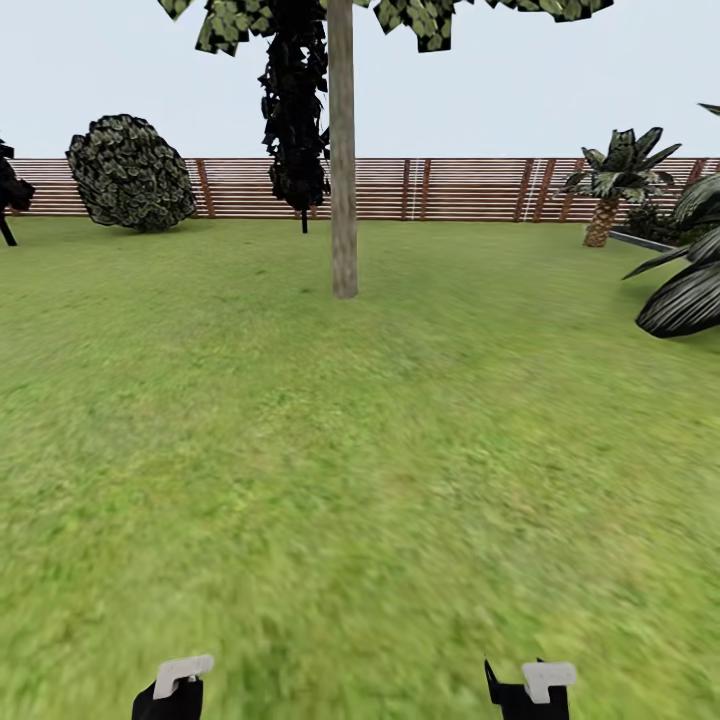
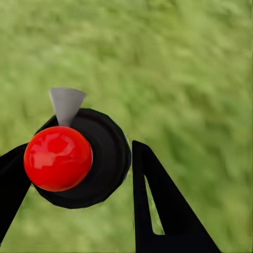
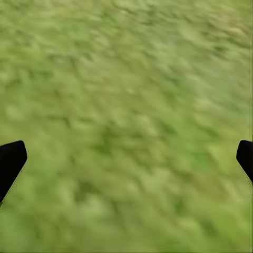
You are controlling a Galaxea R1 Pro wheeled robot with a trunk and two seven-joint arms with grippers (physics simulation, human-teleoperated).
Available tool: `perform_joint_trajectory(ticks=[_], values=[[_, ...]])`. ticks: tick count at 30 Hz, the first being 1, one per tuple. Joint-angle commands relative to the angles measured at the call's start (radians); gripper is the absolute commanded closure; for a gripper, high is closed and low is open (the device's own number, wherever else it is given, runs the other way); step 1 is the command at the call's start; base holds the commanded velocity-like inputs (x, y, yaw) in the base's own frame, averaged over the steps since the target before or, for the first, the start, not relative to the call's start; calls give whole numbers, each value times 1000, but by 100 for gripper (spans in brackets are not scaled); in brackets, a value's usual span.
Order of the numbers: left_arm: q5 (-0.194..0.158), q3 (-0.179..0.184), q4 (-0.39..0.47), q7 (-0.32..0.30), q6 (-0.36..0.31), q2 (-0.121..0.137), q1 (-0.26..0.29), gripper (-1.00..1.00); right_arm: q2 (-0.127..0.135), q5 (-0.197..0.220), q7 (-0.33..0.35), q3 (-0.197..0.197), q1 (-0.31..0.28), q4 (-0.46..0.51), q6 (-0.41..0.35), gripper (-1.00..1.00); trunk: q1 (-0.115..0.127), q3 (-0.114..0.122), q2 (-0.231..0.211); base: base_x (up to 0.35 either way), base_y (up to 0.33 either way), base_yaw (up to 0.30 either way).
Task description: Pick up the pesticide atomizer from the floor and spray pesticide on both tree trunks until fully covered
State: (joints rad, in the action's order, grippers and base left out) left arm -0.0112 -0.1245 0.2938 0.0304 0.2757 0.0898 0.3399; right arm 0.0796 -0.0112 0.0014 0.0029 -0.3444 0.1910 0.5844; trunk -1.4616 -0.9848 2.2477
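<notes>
Green lawn (image 1: 400, 450) spreads ahead of you to a brown slatted fence (image 1: 470, 188) under a pale sky. One tree (image 1: 343, 20) stands near the middle distance, its mottled grey-beige tree trunk (image 1: 344, 180) rising bare from the grass, a narrow dark tree (image 1: 295, 110) just behind it. A round bush (image 1: 131, 172) sits at the fence to your left; palm-like plants (image 1: 612, 185) crowd the right edge. Your left claw (image 2: 79, 174) is closed on the pesticide atomizer (image 2: 79, 158), seen end-on in the left wrist view: a black round body with a red ball and a grey nozzle, held over grass. Your right claw (image 3: 126, 158) hangs spread wide, holding nothing, its fingertips (image 3: 10, 161) at the picture's edges above grass.
</notes>
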Motion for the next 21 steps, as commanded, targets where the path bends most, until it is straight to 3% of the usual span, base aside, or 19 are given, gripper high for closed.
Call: perform_joint_trajectory(ticks=[1, 21], values=[[-1, 0, -1, 2, 3, 0, 1, 100, 0, -1, 0, 0, 0, -1, 3, -100, 0, -1, 0, 340, 0, 0], [-1, 0, -1, 2, 4, 0, 1, 100, 0, 0, 0, 0, 0, -1, 3, -100, 0, -1, 0, 340, 0, 0]])
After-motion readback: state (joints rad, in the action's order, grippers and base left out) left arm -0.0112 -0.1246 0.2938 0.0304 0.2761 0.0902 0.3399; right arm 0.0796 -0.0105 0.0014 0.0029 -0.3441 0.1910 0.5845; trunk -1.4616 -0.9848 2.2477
